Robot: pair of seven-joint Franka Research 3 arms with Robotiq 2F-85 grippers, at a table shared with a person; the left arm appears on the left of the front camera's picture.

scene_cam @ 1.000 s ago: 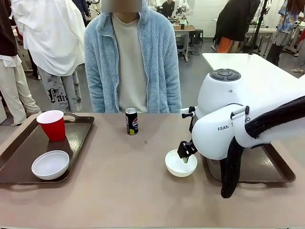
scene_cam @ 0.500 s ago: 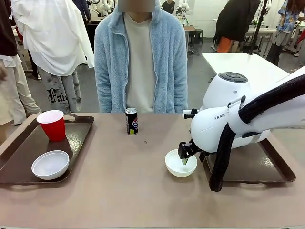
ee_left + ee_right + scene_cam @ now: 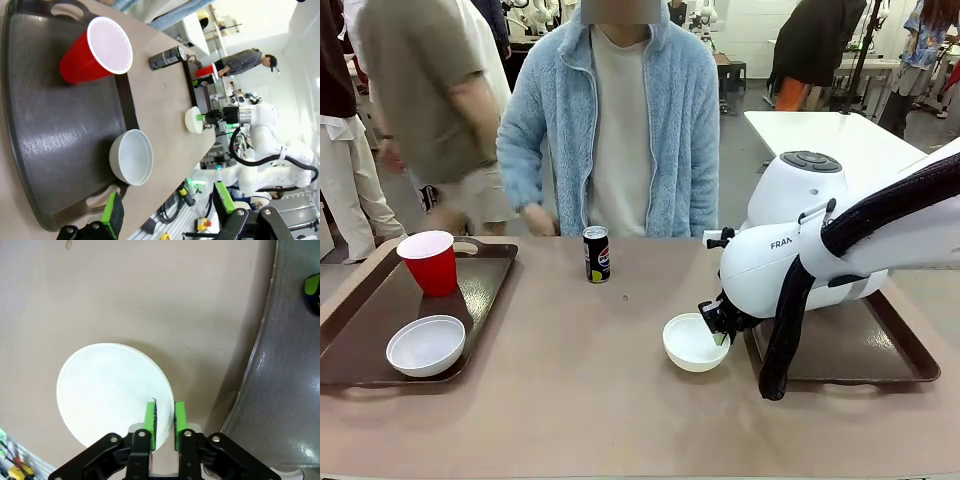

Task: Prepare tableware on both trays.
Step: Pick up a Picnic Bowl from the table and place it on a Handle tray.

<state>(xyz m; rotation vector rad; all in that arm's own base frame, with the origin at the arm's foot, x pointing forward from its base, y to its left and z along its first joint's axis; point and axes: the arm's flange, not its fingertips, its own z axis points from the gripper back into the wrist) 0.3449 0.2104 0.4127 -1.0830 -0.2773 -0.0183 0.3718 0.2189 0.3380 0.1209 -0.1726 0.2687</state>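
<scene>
White bowl just right of frame centre, at the table surface or barely above it, hard to tell which. Mouth up, tipped slightly toward picture left; round, so no long axis. Right-hand rim pinched in the narrow jaws of the right gripper, just beside the right tray. Right arm bent in from the right edge, wrist aimed downward. Left gripper spread wide, empty, clear of the left tray.

cup, bowl on left tray; other bowl tilted.
</scene>
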